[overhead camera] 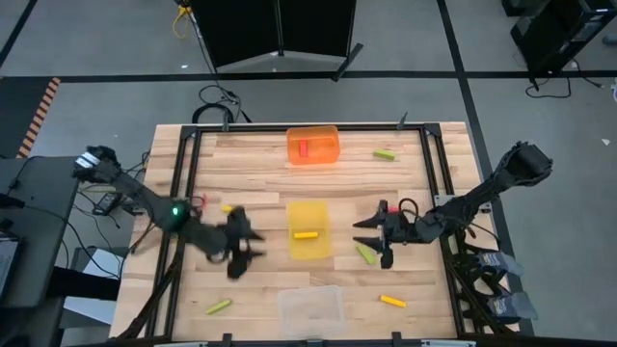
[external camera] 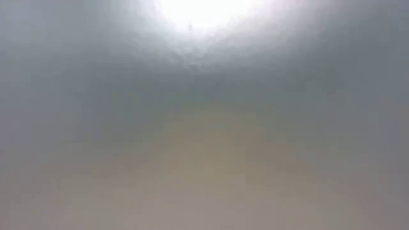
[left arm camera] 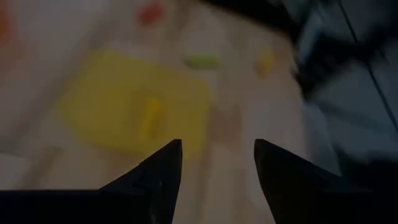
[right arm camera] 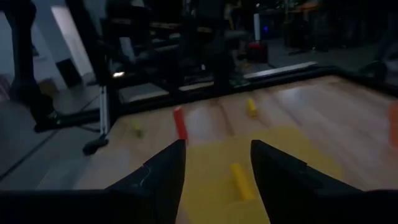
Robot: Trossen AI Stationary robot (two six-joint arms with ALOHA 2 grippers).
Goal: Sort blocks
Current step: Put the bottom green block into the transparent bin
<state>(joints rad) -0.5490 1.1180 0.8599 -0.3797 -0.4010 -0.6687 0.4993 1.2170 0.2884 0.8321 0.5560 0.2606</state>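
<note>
Holding both sets of jaws spread wide and empty, I hover my left gripper (overhead camera: 243, 249) just left of the yellow tray (overhead camera: 308, 230) and my right gripper (overhead camera: 371, 238) just right of it. Count of blocks in the high view: nine. One yellow block (overhead camera: 307, 234) lies inside the yellow tray, between my two grippers. One lime green block (overhead camera: 366, 253) lies on the table (overhead camera: 260, 173) just beside my right fingertips. One small red block (overhead camera: 393, 206) shows close by my right gripper; whether it touches it I cannot tell. One yellow block (overhead camera: 228, 208) and one small red block lie near my left gripper. Farther out, one yellow block (overhead camera: 392, 301) and one lime green block (overhead camera: 218, 306) lie toward the near edge, and one lime green block (overhead camera: 385, 154) toward the far edge. Trays: three. The orange tray (overhead camera: 313, 145) at the far edge holds one red block (overhead camera: 303, 147). The clear tray (overhead camera: 310, 306) at the near edge shows no contents.
</note>
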